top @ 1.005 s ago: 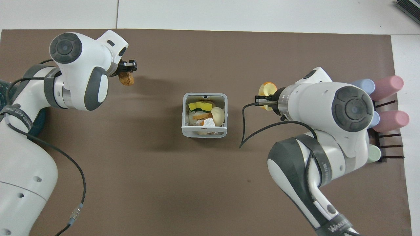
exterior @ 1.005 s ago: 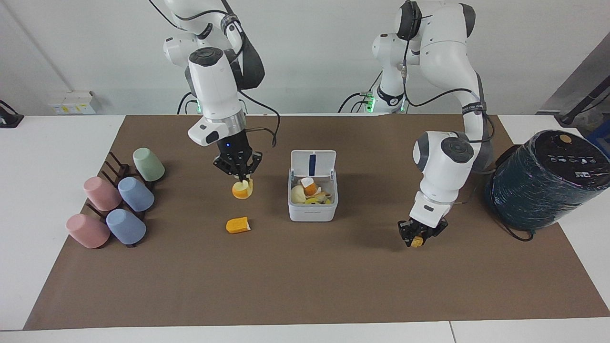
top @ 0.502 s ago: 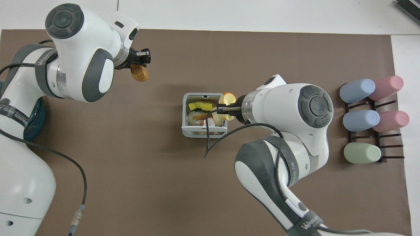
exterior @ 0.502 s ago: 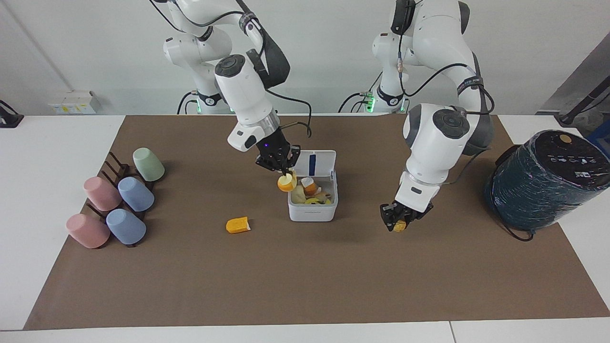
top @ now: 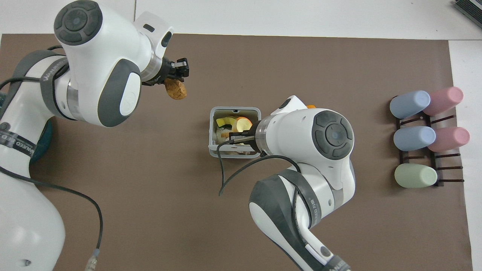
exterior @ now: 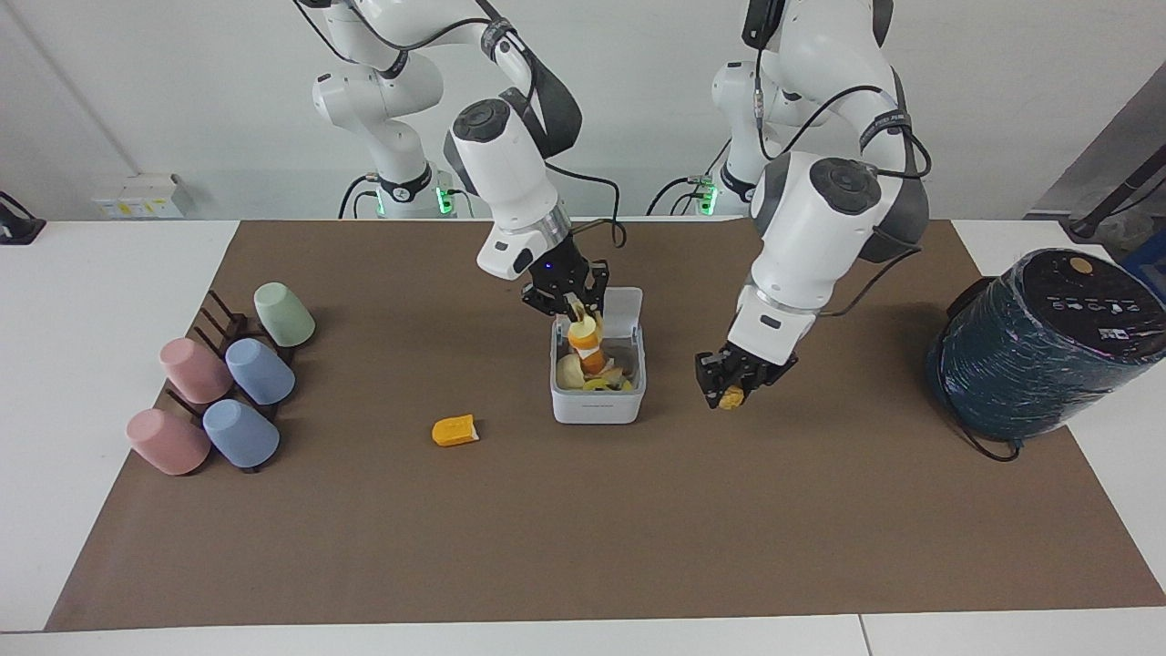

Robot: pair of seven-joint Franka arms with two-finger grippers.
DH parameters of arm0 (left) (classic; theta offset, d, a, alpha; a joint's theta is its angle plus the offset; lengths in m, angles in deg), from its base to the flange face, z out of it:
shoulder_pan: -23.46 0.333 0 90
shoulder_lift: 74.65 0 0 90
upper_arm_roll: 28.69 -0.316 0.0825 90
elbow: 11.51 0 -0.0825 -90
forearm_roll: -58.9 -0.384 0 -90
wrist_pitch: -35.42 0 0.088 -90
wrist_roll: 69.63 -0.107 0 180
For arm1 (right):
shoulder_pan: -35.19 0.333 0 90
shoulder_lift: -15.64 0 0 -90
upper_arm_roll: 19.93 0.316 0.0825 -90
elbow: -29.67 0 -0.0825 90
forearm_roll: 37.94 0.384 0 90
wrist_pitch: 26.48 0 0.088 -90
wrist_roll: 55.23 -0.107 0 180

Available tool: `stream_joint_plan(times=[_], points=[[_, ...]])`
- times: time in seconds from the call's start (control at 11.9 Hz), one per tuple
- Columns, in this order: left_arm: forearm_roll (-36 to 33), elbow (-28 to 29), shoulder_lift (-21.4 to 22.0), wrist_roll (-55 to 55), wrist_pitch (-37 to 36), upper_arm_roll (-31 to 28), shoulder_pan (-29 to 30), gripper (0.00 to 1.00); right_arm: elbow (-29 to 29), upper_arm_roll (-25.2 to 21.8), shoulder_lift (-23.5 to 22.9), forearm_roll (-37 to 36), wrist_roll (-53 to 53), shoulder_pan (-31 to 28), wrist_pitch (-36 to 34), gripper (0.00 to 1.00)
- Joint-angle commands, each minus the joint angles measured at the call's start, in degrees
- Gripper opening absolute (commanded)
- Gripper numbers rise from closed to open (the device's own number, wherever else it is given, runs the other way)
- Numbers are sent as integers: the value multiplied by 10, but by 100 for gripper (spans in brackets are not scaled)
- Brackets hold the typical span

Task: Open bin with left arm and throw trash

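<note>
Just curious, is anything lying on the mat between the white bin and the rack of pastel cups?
Yes: one orange chunk lies on the brown mat between the bin and the cup rack. The facing view shows it; in the overhead view the right arm hides most of it.

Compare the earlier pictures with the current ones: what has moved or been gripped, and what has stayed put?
The right gripper carried its pale yellow wedge from the mat to above the open bin, and is now releasing it. The left gripper lifted and swung toward the bin, still shut on the golden-brown lump. The orange chunk, the cups and the teal cylinder stayed where they were.
</note>
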Motion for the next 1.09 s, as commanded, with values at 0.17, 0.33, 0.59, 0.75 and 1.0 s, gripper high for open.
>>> stream_joint_plan(times=[0.17,0.33,0.59,0.75,1.0], points=[[6,1,5,28,-4,-7,-18,0,-24,1,-10,12,12,-6,8,100],[7,1,9,29,3,-6,-19,0,-23,0,-5,9,14,-10,5,100],[6,15,13,61,33,0,-34,0,-8,-2,26,-33,22,-47,-5,100],[6,45,25,75,58,0,-51,0,5,-2,39,-35,23,-94,-8,100],[6,116,47,88,103,0,-76,0,11,-2,36,-38,35,-145,-7,100]])
